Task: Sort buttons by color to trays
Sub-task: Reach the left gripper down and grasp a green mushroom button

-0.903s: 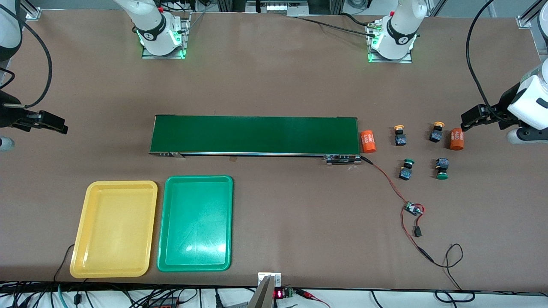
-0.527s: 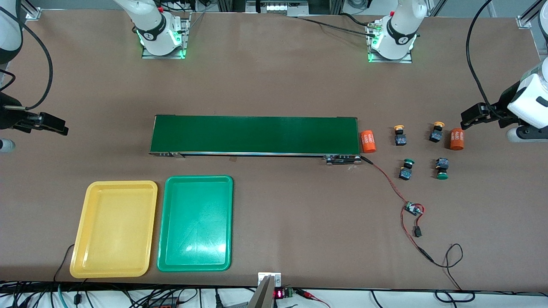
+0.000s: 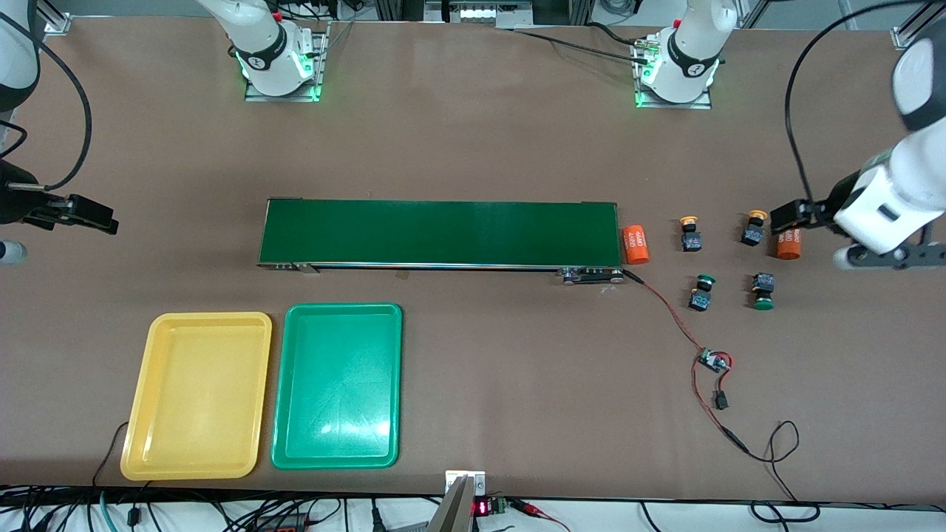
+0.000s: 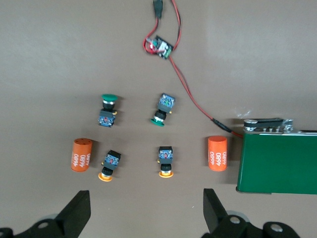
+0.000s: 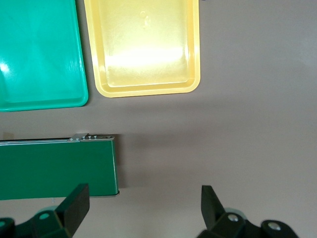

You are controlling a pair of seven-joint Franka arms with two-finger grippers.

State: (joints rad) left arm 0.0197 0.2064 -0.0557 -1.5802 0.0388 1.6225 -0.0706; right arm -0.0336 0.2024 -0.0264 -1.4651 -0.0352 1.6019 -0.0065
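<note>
Your left gripper [image 3: 785, 215], jaws wide and empty, has swung in over the orange printed cylinder [image 3: 788, 243] beside the four mushroom-capped push buttons [image 3: 753, 228], starting a pick. Right gripper [image 3: 94, 216] waits, spread open. Yellow plastic tray [image 3: 140, 421] and green plastic tray [image 3: 284, 436] sit empty.

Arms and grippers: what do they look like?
Both arms have white glossy shells with black joint bands, and their bases glow green. The left gripper and right gripper are black two-finger units with wedge-shaped fingers. Black cables loop to both wrists.
</note>
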